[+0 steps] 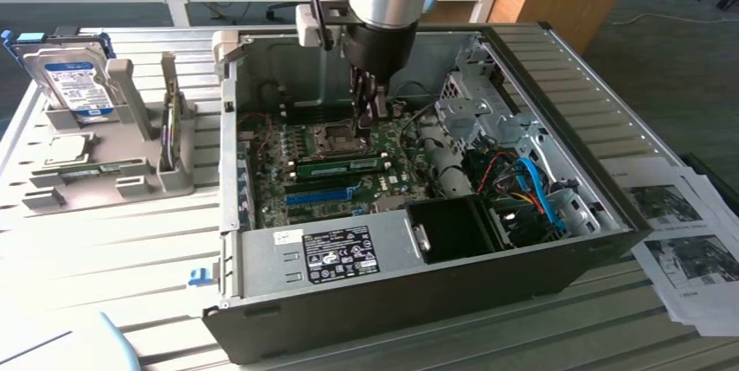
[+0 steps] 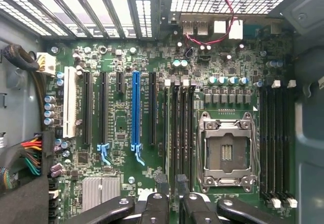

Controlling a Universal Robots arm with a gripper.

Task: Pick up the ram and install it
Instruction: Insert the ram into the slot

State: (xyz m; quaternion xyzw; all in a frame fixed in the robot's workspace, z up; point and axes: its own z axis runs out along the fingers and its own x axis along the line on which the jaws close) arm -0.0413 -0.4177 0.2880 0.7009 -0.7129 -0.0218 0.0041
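Nearest in the open computer case (image 1: pixel 393 302) lies the power supply (image 1: pixel 335 248) with its label. Next comes the blue card slot (image 1: pixel 318 195) on the motherboard (image 1: pixel 272 189). Just beyond that slot, the ram (image 1: pixel 341 166) sits lengthwise in a memory slot, on the near side of the empty processor socket (image 1: pixel 338 137). The end effector (image 1: pixel 372 114) hangs above the end of the ram that lies toward the exterior view's right, apart from the stick. Its fingertips (image 2: pixel 161 184) stand narrowly parted, and nothing shows between them.

Judging from this, the pick-up and placing look done and the work is at the seating stage. Whether the ram is clicked fully home cannot be told. Seating calls for a straight, even downward press on the stick's top edge, kept clear of the socket and the cables (image 1: pixel 525 189) further right.
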